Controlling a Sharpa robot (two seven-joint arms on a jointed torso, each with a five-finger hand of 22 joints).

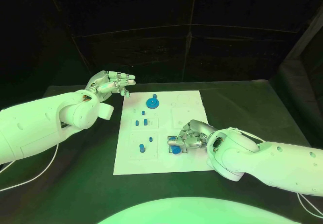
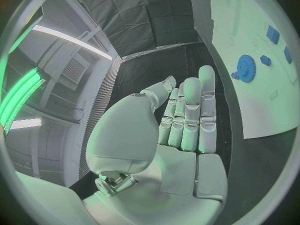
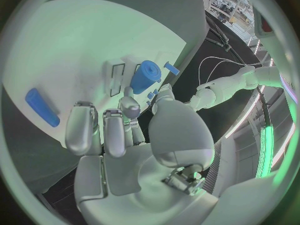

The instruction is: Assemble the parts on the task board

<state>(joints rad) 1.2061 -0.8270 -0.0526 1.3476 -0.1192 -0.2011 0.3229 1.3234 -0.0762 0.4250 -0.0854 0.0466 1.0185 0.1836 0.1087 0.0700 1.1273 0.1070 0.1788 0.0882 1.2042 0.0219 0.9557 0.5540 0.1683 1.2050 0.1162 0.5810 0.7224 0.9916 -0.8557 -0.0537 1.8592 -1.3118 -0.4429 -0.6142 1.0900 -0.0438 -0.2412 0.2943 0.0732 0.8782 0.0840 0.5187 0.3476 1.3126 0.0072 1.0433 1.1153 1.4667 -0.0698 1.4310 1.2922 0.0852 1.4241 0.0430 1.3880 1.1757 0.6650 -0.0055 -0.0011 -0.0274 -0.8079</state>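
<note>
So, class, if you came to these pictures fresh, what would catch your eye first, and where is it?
The white board in the middle of the black table, dotted with small blue parts, the biggest a blue gear near its far edge. Next, the right hand over the board's near right part beside a blue cylinder, and the left hand raised off the board's far left corner, holding nothing.

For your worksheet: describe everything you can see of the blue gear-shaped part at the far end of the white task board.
The blue gear is a round, flat wheel with fine teeth round its rim, seen in the left wrist view, and a raised hub at its centre. It looks like matte plastic. It lies flat on the task board near the far edge, left of the middle. Nothing grips it: the left hand hovers to its left, off the board, fingers apart and empty. A smaller blue part lies close beside it.
</note>
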